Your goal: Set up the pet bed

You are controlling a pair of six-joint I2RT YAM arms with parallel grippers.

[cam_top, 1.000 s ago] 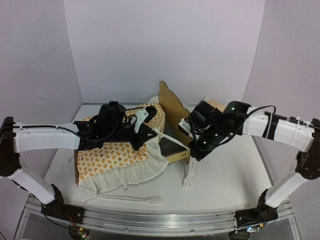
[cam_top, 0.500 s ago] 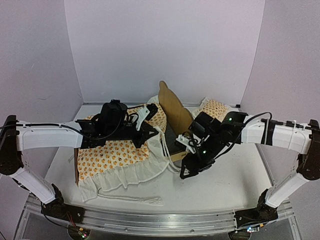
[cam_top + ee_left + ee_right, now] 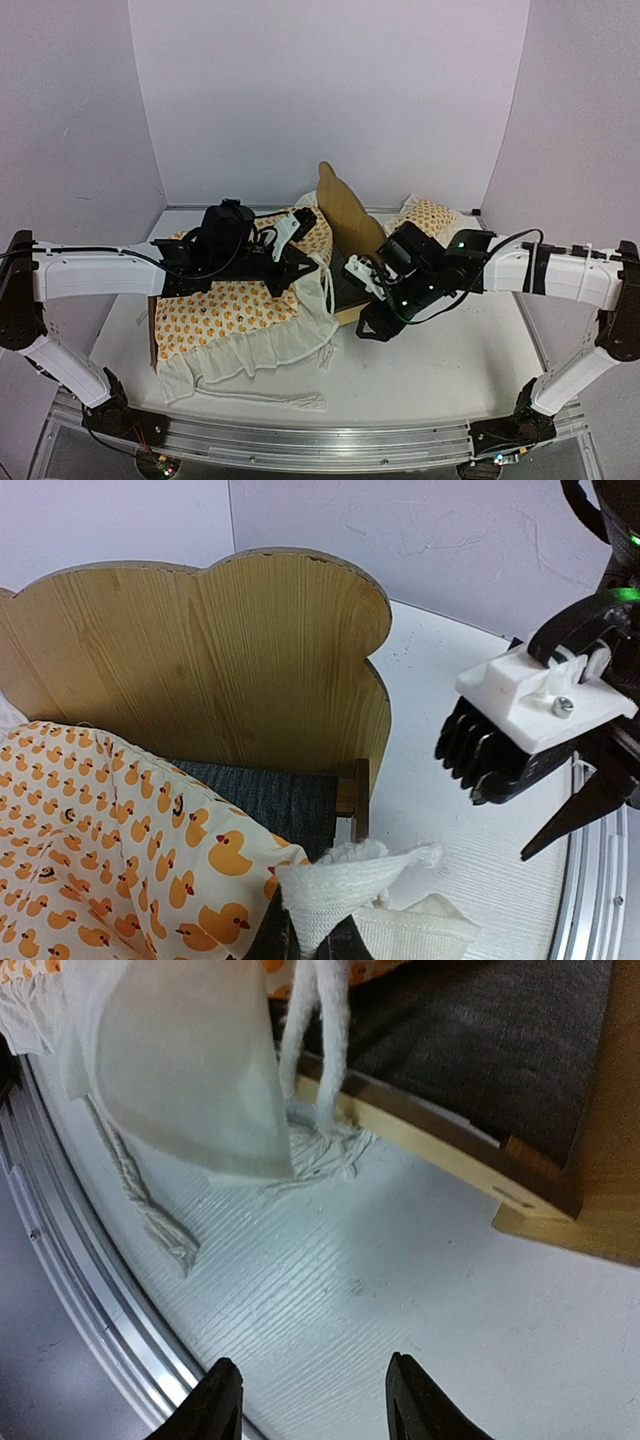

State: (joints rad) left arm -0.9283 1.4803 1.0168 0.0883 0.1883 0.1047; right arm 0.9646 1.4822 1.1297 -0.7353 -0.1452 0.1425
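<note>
Left pincer [image 3: 300, 258], seen from above, is held above the duck-print bedding [image 3: 225, 305], so its tips are hard to make out; its arm reaches in low from the left. Right pincer [image 3: 372, 320] points down beside the pet bed [image 3: 347, 215], which stands mid-surface [image 3: 450, 370], half covered.

From the left wrist, dark fingers [image 3: 290, 935], cut off by the bottom edge, clamp the bedding's white ruffle [image 3: 350, 875] below the headboard [image 3: 200, 650].

From the right wrist, the fingers [image 3: 215, 1405] stand apart, empty, above bare surface beside the bed's rail [image 3: 420, 1135].
</note>
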